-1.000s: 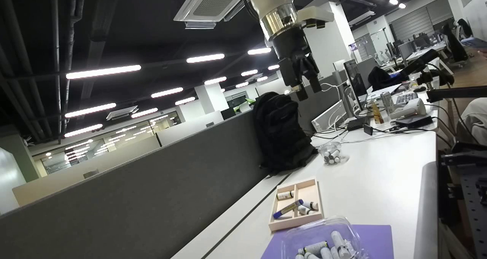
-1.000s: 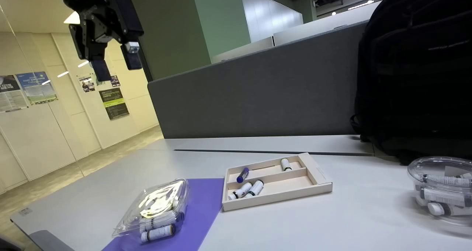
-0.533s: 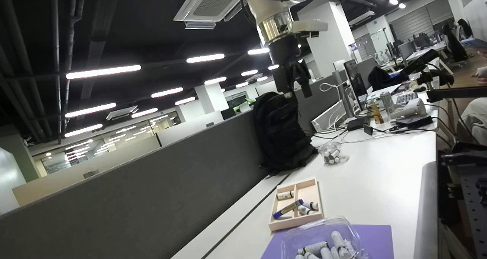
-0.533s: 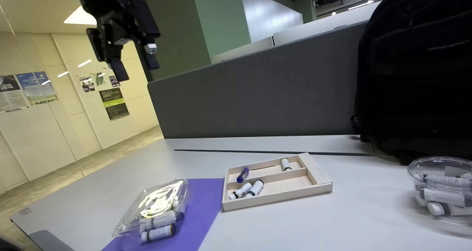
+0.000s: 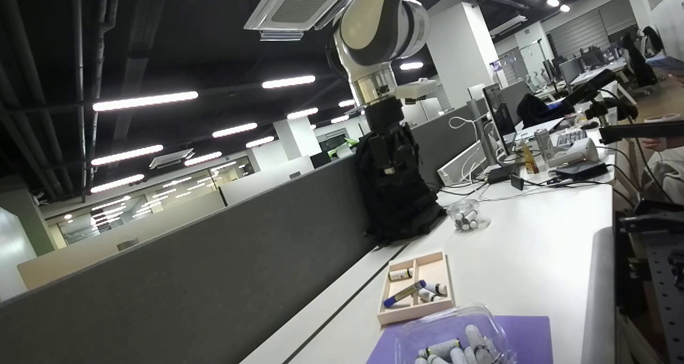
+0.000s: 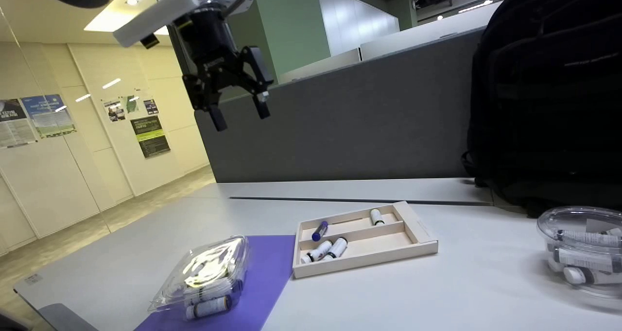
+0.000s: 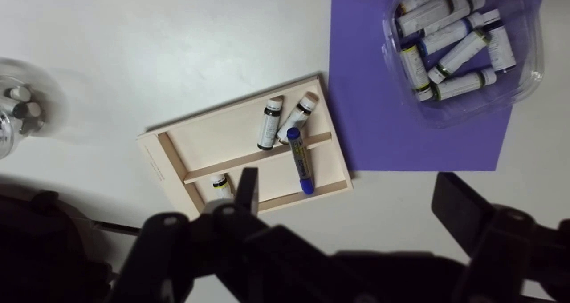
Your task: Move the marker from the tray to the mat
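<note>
White table [image 6: 461,287] is backed by a grey partition [image 6: 340,136]; pincer [image 6: 241,117] is held well above, jaws spread wide, nothing gripped. Below, blue-capped marker [image 7: 300,160] is laid across the divider [image 7: 236,163] of the tray [image 7: 164,171], one end close to two vials [image 7: 269,125]. Just beside the tray, mat [image 7: 418,147] is partly covered by a clear tub [image 6: 211,263]; contact can't be told. Step judged: approach, grasp not yet made. Next, pincer should be centred over marker, lowered and closed across its barrel, vials left undisturbed; then marker can be set on bare mat.
</note>
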